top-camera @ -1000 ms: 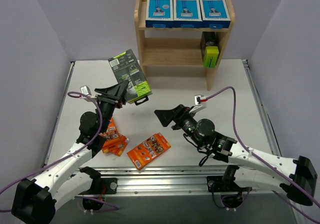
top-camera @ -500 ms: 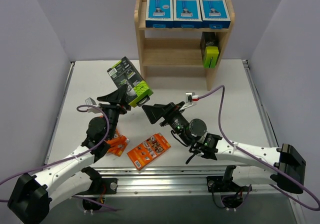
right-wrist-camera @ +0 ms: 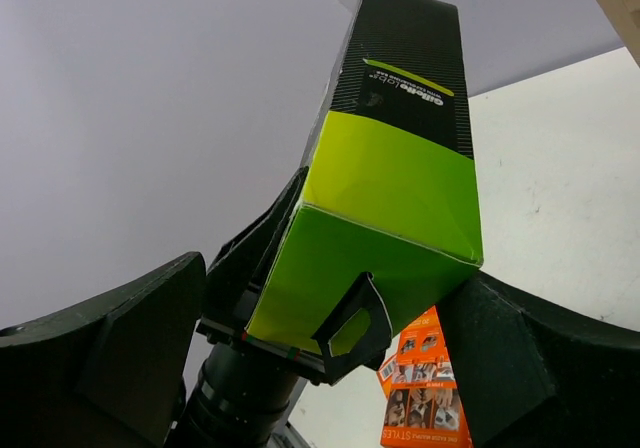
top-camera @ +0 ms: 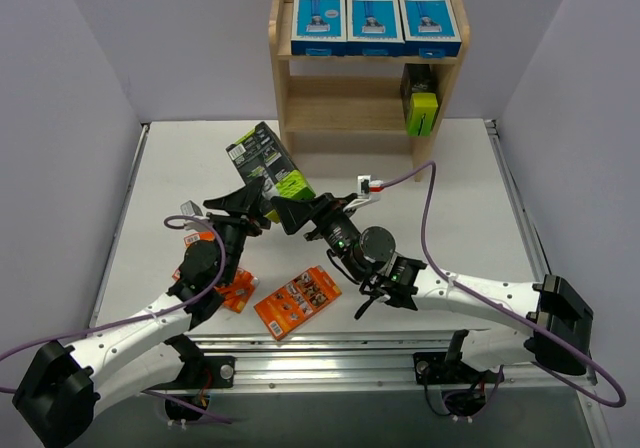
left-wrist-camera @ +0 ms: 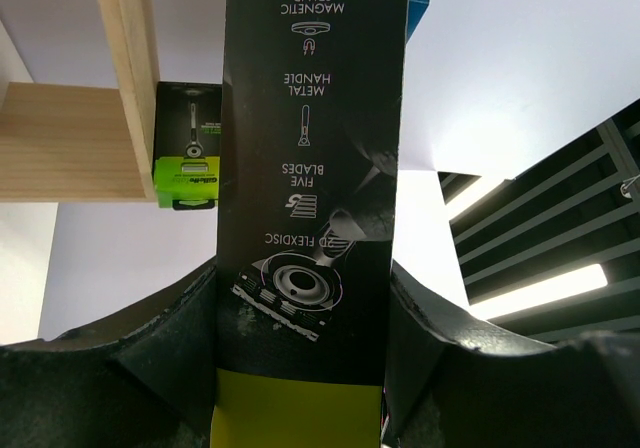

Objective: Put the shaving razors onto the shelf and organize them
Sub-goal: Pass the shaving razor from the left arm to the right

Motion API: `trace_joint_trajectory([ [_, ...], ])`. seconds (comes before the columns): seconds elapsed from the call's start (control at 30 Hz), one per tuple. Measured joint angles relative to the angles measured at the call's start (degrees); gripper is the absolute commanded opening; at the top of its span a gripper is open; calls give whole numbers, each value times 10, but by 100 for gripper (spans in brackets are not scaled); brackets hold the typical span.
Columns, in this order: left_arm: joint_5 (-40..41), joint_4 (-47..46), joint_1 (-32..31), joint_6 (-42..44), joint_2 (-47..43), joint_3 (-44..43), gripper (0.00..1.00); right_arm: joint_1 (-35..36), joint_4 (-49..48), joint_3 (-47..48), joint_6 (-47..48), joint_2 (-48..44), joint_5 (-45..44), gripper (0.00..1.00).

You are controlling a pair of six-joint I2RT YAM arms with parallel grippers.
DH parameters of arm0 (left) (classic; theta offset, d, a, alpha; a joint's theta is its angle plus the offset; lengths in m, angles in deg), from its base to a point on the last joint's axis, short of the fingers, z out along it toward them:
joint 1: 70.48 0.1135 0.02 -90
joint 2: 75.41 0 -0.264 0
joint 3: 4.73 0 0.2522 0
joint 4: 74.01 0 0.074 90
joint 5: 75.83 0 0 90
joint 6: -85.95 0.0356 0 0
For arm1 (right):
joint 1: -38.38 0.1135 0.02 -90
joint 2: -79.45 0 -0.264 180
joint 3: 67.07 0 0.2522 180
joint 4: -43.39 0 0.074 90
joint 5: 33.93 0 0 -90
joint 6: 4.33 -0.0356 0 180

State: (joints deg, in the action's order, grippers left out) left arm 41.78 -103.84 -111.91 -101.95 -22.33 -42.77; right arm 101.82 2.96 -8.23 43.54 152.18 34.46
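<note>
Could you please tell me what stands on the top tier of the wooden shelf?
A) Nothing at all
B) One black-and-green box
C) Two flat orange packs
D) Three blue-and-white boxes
D: the top external view shows three blue-and-white boxes standing side by side on the top tier of the shelf.

Left fingers (top-camera: 240, 200) clasp a tilted black-and-lime-green cardboard box (top-camera: 268, 158) above the white surface (top-camera: 180, 158); right fingers (top-camera: 295, 213), spread wide, sit at its green lower end.
</note>
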Motion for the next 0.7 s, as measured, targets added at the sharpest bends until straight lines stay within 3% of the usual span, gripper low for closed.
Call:
trace_joint_trajectory([
  [0.1, 7, -2, -4, -3, 0, 2, 2, 0, 0, 8, 0, 10, -7, 84],
  [0.37, 12, -14, -9, -7, 0, 9, 2, 0, 0, 13, -9, 24, -27, 57],
  [0.47, 13, -23, -9, -9, 0, 13, 2, 0, -3, 14, -21, 25, -30, 41],
  [0.6, 14, -36, -10, 1, -1, 19, 2, 1, -3, 14, -27, 25, -31, 10],
  [0.7, 15, -37, -10, 26, -14, 23, 4, 4, 0, 14, -33, 25, -31, 0],
])
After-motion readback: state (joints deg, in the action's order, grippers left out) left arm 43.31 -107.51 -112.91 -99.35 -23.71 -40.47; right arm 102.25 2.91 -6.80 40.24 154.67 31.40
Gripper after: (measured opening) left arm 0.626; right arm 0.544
